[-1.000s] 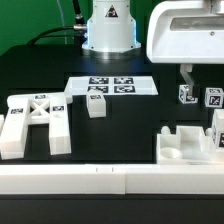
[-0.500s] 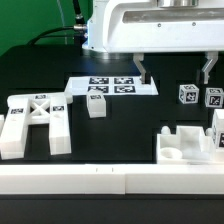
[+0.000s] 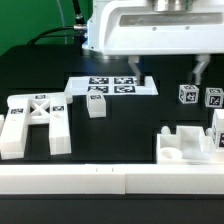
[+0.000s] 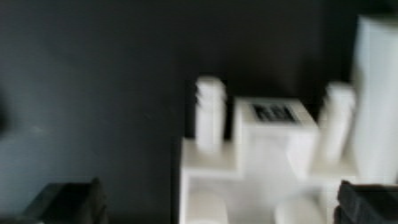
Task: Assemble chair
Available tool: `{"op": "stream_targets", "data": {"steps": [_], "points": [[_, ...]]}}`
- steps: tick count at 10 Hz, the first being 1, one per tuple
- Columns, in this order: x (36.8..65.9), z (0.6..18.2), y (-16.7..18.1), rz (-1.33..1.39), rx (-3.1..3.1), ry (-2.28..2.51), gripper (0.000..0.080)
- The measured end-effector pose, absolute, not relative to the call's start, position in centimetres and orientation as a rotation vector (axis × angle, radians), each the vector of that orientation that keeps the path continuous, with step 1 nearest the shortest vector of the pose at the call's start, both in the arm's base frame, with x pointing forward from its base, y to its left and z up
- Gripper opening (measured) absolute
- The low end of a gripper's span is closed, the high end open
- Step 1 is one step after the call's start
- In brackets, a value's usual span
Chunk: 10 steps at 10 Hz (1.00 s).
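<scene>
My gripper (image 3: 168,70) hangs open and empty above the back right of the table in the exterior view, its dark fingertips (image 3: 137,70) wide apart. Below and in front of it lies the notched block (image 3: 185,145), with a tagged slab (image 3: 218,128) beside it. Two small tagged cubes (image 3: 187,95) (image 3: 213,98) stand behind them. The X-braced frame (image 3: 35,120) lies at the exterior view's left, and a small tagged block (image 3: 97,104) stands near the middle. The blurred wrist view shows a white part with two posts and a tag (image 4: 267,135) ahead of the open gripper (image 4: 221,205).
The marker board (image 3: 112,86) lies flat at the back middle, just left of my gripper in the exterior view. A long white rail (image 3: 110,180) runs along the table's front edge. The robot base (image 3: 108,30) stands behind the marker board.
My gripper has swung from the exterior view's right toward the middle and its fingers now stand wide apart. Over the last half second it shifted slightly further left. The parts have not moved.
</scene>
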<state>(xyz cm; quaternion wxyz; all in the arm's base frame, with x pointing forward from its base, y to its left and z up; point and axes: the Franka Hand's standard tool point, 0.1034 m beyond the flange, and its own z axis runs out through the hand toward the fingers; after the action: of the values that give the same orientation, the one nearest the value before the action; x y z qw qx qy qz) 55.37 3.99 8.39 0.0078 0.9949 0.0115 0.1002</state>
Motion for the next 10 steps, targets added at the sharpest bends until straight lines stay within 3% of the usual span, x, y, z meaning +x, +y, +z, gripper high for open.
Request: {"op": "stream_targets", "data": {"steps": [3, 7, 10], "points": [[52.2, 8.1, -0.5, 0.312, 3.072, 0.2, 0.0649], [52.1, 7.9, -0.7, 0.303, 3.067, 0.239, 0.0649], [49.9, 6.7, -5.8, 0.233, 3.032, 0.378, 0.0649]]}}
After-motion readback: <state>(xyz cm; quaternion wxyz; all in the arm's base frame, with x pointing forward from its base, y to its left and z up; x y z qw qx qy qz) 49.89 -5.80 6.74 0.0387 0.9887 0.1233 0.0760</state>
